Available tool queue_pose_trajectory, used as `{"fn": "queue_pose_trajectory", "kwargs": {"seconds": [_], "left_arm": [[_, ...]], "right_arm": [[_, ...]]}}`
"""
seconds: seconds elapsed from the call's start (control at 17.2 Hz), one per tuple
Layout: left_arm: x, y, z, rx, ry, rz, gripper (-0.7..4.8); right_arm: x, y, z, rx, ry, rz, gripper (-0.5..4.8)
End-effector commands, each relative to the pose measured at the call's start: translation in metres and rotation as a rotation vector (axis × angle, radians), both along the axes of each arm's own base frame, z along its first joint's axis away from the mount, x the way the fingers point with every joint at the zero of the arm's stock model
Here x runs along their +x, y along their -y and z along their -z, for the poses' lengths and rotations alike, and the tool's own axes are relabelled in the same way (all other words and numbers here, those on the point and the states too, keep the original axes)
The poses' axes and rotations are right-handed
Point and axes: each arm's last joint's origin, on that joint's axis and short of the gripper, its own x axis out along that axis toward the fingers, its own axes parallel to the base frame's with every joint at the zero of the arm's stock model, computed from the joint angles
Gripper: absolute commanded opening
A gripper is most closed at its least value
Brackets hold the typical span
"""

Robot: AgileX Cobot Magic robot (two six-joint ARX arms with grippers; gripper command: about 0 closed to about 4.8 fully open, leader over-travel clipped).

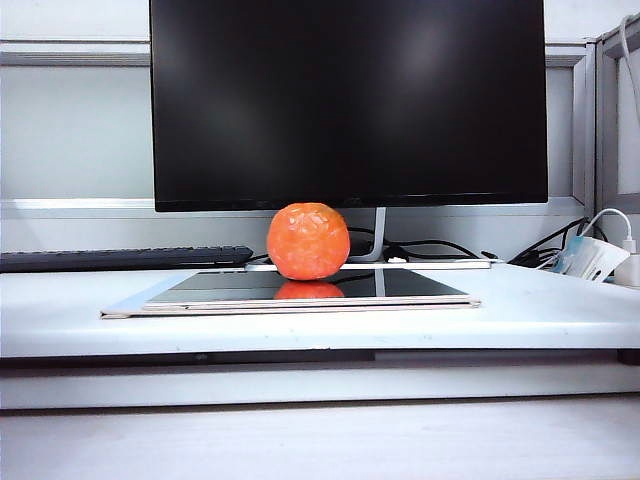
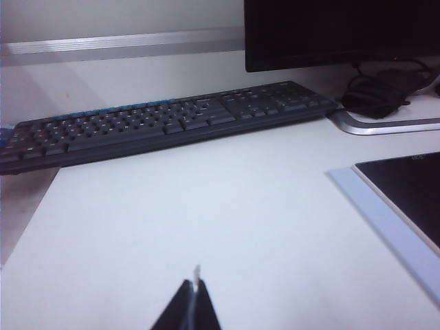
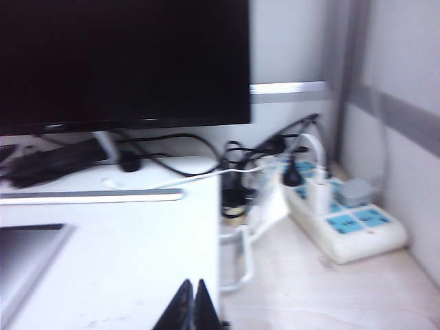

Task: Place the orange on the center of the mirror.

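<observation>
The orange [image 1: 308,241], bumpy and bright orange-red, sits on the mirror [image 1: 200,291] near its middle, its reflection showing below it. The mirror is a flat cream-framed panel lying on the white desk; one corner shows in the left wrist view [image 2: 405,199] and an edge in the right wrist view [image 3: 27,251]. My left gripper [image 2: 192,283] is shut and empty, over bare desk away from the mirror's corner. My right gripper [image 3: 192,282] is shut and empty near the desk's side edge. Neither gripper appears in the exterior view. The orange is outside both wrist views.
A large black monitor [image 1: 350,100] stands behind the mirror on a silver base [image 3: 89,196]. A dark keyboard [image 2: 165,124] lies at the back left. Cables [image 3: 234,161] and a white power strip [image 3: 344,220] sit off the desk's right side.
</observation>
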Motion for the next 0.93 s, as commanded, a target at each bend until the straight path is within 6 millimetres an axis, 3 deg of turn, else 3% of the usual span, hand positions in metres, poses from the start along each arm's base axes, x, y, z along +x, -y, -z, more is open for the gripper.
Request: {"fn": "queue_pose_trajectory", "kwargs": {"seconds": [0.06,0.93], "left_arm": [[0.0000,0.0000,-0.0017,0.004,0.014,0.004,-0.05],[0.0000,0.0000,-0.0017,0.004,0.014,0.003,-0.05]], "right_arm": [[0.0004,0.0036,-0.0009,0.000,0.019,-0.001,-0.04],[0.0008,0.0048,0.0019,-0.002,-0.009,-0.035,-0.04]]}}
